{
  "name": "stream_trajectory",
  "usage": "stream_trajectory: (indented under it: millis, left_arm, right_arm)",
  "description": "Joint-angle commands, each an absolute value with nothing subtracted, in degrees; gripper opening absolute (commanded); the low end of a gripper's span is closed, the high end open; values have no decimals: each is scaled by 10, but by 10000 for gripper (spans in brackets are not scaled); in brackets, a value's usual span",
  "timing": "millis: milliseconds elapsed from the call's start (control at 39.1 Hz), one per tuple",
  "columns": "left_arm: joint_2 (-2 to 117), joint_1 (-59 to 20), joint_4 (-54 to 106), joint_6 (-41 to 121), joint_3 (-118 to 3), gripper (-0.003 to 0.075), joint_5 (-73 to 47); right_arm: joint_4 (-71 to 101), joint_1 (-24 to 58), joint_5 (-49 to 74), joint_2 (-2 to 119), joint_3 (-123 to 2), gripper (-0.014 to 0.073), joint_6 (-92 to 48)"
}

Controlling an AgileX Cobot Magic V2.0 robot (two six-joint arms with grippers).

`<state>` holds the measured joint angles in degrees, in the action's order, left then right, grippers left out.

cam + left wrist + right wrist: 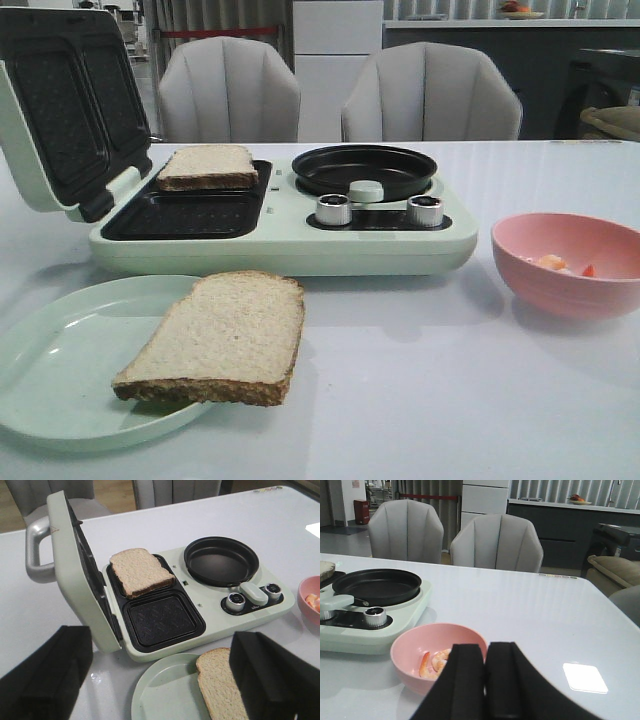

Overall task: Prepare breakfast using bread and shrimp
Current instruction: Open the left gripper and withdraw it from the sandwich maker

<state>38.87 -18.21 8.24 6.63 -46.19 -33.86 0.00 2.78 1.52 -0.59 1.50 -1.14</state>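
Pink bowl (575,270) with shrimp (432,663); bread (222,340) on green plate (50,370).

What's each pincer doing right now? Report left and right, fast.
Left pincer: open, holding nothing, above the bread slice on the plate.
Right pincer: closed, empty, near the pink bowl with the shrimp.

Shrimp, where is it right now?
The shrimp lies inside the pink bowl, on the table's right side in the front view, right of the breakfast maker.
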Motion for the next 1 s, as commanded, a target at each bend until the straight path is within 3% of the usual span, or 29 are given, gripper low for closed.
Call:
stream_trajectory:
  millis: [0,486,793,973]
  left_arm:
    - [322,-182,92,62,-425,603,-293]
    - [7,-182,111,62,-229,603,-291]
    - [-11,-182,111,62,-224,603,-279]
    - [-11,-182,111,62,-224,603,-280]
  right_arm:
    - [-3,26,-38,-18,6,153,-11]
    - [-3,26,-38,-18,6,153,-11]
    - [-3,26,-41,-18,6,153,-11]
    - [26,26,-103,-17,-15,153,-11]
